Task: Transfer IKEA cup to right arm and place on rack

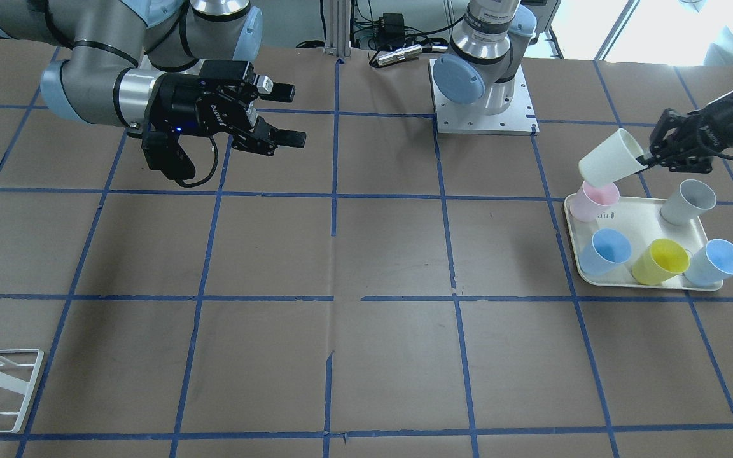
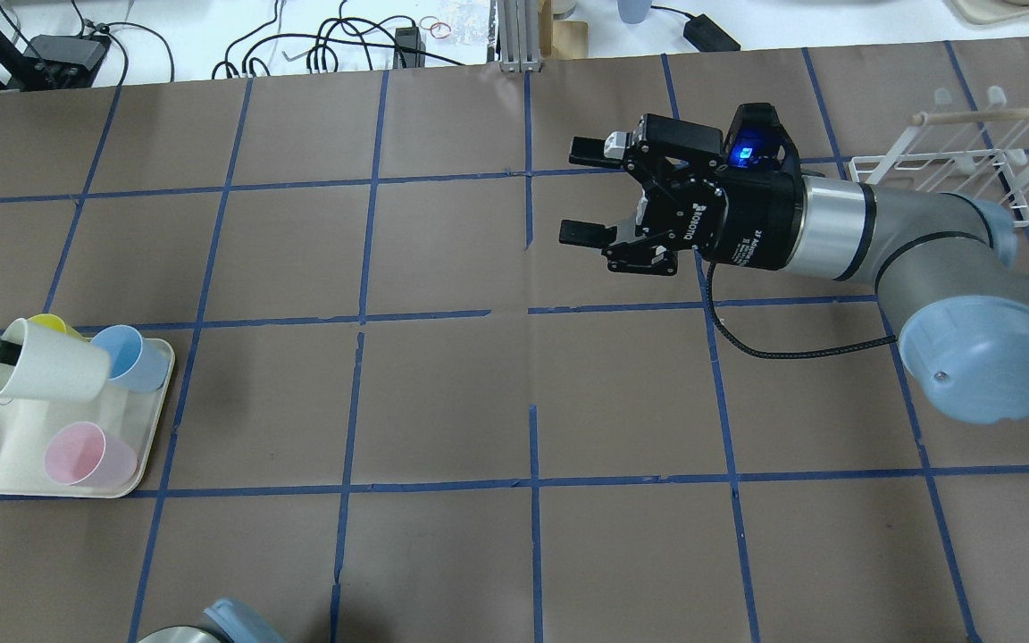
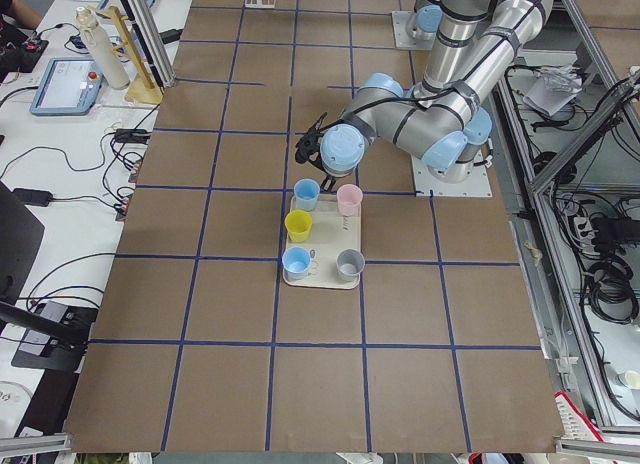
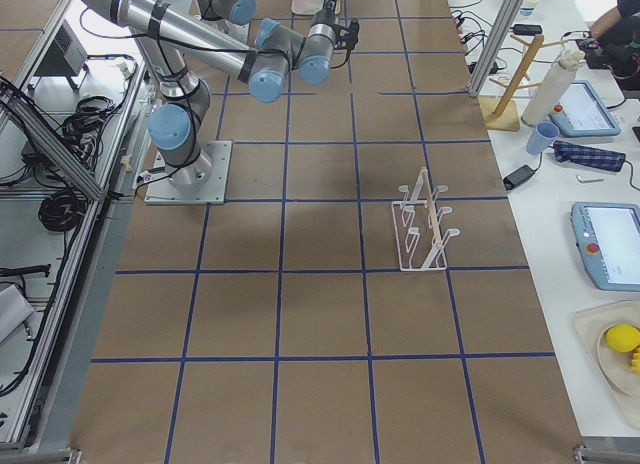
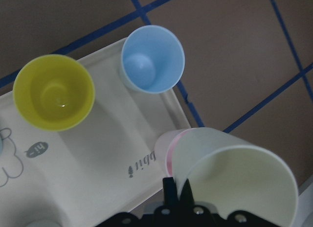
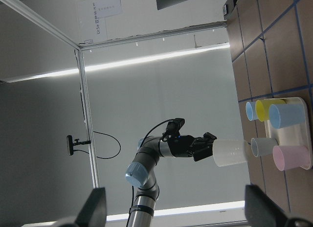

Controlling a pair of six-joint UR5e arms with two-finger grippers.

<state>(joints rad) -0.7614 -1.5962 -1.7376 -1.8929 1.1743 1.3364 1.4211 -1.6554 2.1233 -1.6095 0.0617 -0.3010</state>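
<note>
Hanging tilted on its side, the cream cup (image 1: pixel 609 158) sits in the air over the back corner of the tray (image 1: pixel 640 222), its base just above the pink cup (image 1: pixel 592 200). The left gripper (image 1: pixel 646 160) is clenched on one wall of the cup's rim, one finger inside and one outside.

That is a thin pinch on smooth, tapered plastic. A quick swing could make the cup pivot about the fingers or slide out. A low path could clip the pink cup and knock it into the grey cup (image 1: pixel 688 201) or the yellow cup (image 1: pixel 660 261).

The right gripper (image 1: pixel 287 115) waits well apart at mid-table, released, with its jaws spread wide and pointing toward the tray side. The hand-over looks like the riskiest part. If the left lets go before the right has closed around the body, the cup drops. A hard squeeze on the taper could pop it loose.

The rack (image 2: pixel 934 170) stands at the far end, and a crooked grasp would spoil the placing there.
</note>
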